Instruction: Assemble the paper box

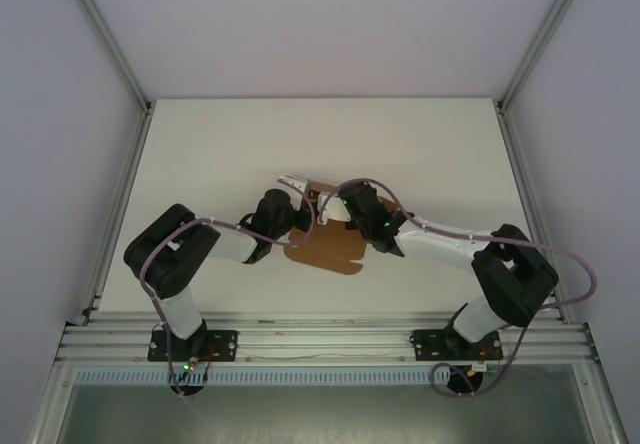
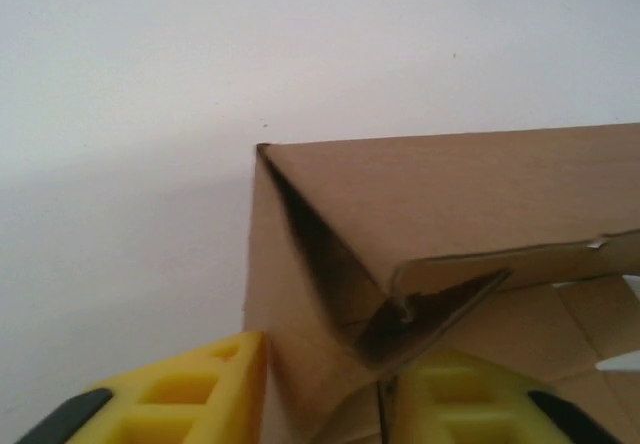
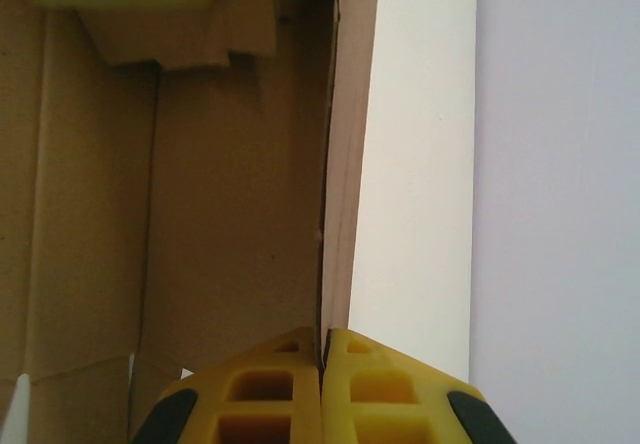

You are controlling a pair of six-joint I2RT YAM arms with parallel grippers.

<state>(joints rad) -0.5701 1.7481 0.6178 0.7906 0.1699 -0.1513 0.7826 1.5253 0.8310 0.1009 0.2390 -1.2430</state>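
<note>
At table (image 1: 200,164) centre | my right gripper (image 3: 322,356) pinches paper box (image 1: 325,252) wall | left gripper (image 2: 335,364) straddles corner, clamping undeterminable | advice: hold wall vertical, fold corner slowly

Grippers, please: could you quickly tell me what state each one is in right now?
Left gripper: straddles a paper box corner; grip cannot be told.
Right gripper: shut on a paper box wall.

surface: white, matte (image 1: 200,154); aluminium rail (image 1: 120,209) along its left side, same on the right and near sides.
on surface: paper box (image 1: 325,249), brown kraft cardboard, about mid-surface.
box lie: base panel flat on surface, tabbed edge toward near side; one side wall folded upright.
</note>
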